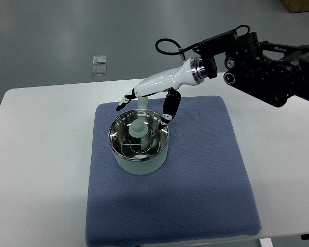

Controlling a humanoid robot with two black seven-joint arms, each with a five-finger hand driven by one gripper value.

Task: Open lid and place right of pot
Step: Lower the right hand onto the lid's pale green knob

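Note:
A pale green pot point(140, 163) stands on a blue mat point(195, 180). Its glass lid point(139, 138) with a pale green knob point(138, 127) sits on top of it. My right hand point(144, 105) reaches in from the right and hovers just above and behind the lid. Its fingers point(124, 101) are spread toward the left and its thumb point(169, 109) hangs down near the lid's right rim. It holds nothing. The pot's handle point(141, 103) shows behind the hand.
The mat lies on a white table point(36, 154). Blue mat surface lies to the right of the pot. Two small clear squares point(99, 65) lie on the grey floor beyond the table. The black right arm point(268, 67) spans the upper right.

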